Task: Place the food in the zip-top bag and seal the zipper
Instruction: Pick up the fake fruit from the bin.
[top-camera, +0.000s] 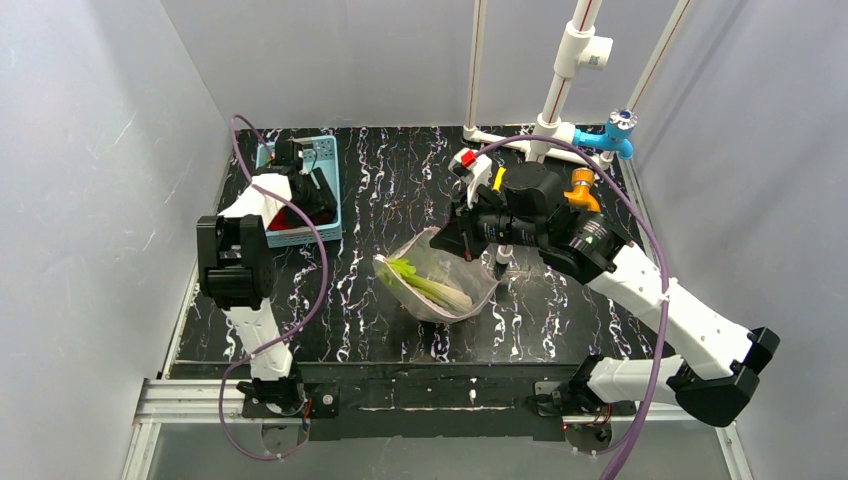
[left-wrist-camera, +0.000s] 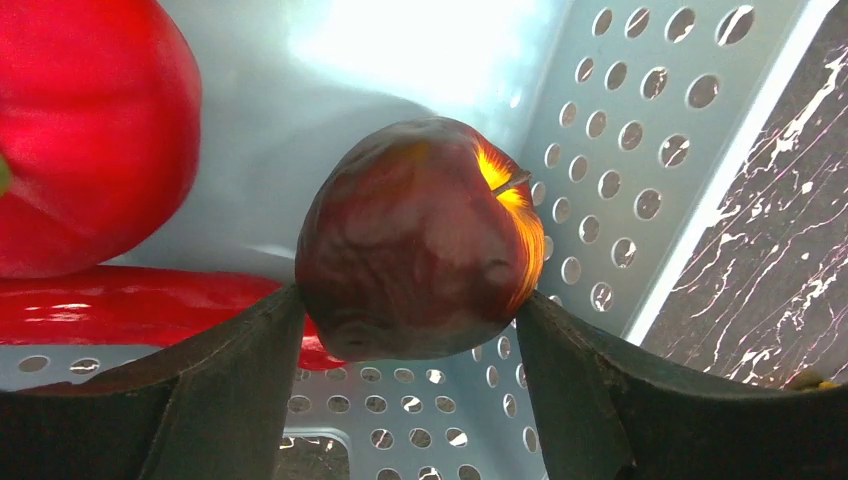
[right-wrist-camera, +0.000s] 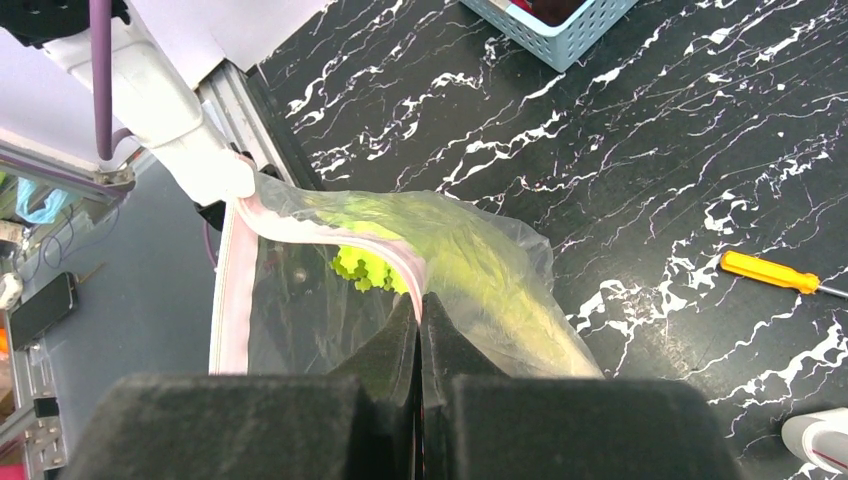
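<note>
The left tool (left-wrist-camera: 407, 300) is reaching down into the light blue slotted basket (left-wrist-camera: 620, 150), which is sitting at the far left of the black marbled bench (top-camera: 400, 180). Its two dark fingers (left-wrist-camera: 240, 370) are closing on opposite flanks of a dark red apple (left-wrist-camera: 410, 250), but the tool is not yet clamped on that fruit. A yellow patch is showing around the apple's stem. Beside the apple, a red pepper (left-wrist-camera: 90, 130) is filling the upper left of the wrist view. A red chili (left-wrist-camera: 130, 305) is lying along the basket floor below the pepper, and part of it is passing behind the apple.

The right tool (right-wrist-camera: 420, 308) is hanging over the middle of the bench with its fingers squeezed together on the mouth edge of the zip-top bag (right-wrist-camera: 300, 320), pinching the pink zipper (right-wrist-camera: 300, 225) and holding that edge up off the bench. The rest of the bag is resting on the bench near the centre, its mouth gaping. The green-and-white celery (top-camera: 430, 287) is lying inside the bag.

An orange-handled screwdriver (right-wrist-camera: 770, 272) is lying on the bench, well apart from the bag.
</note>
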